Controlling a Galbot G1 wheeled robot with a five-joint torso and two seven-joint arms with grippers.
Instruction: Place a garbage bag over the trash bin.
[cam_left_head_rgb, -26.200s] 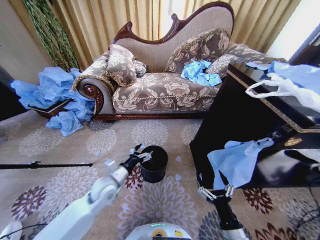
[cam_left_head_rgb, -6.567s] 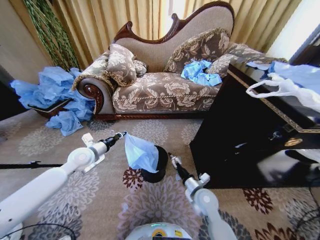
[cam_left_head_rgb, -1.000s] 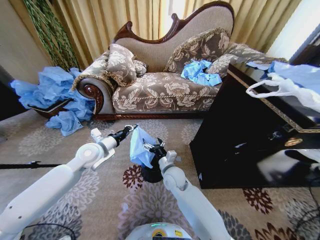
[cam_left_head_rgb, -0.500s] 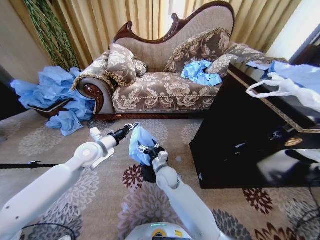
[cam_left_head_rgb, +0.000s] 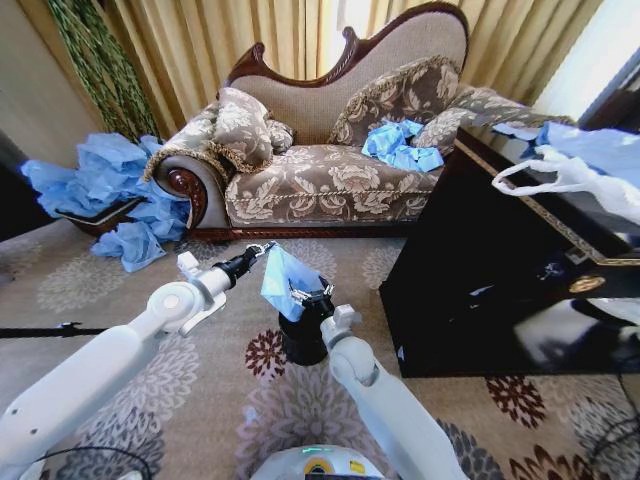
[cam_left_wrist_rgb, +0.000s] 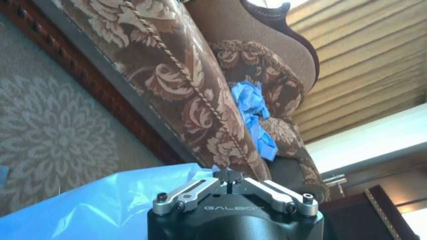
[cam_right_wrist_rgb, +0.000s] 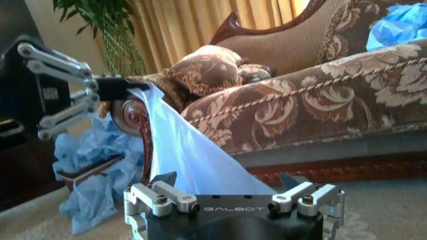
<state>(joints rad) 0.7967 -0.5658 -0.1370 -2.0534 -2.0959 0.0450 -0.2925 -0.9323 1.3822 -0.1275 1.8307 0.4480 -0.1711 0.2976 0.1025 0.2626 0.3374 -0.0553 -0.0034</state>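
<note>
Garbage bag hangs stretched above the trash bin, a thin light blue sheet with its upper corner up and away from the bin and its lower part draping toward the bin's rim. The sofa, largest thing in the room, stands well behind the bin, with a patterned cushion at one end and a small clump of blue bags on its seat. A heaped pile of blue bags lies on the carpet beside the sofa's carved arm, well apart from the bin. A dark glossy table stands just beside the bin on the robot's right, carrying a white plastic bag with loop handles. The bin itself is a small black cylinder standing upright on the floral carpet.

The left gripper is above the bin and toward the sofa, its fingers pinched together on the bag's upper corner; the left wrist view shows the fingertips closed on the blue film. The right gripper sits just over the bin's rim with its fingers spread apart, the bag's lower sheet running down between them. The word "GALBOT" is printed on both gripper bodies, readable in each wrist view.
</note>
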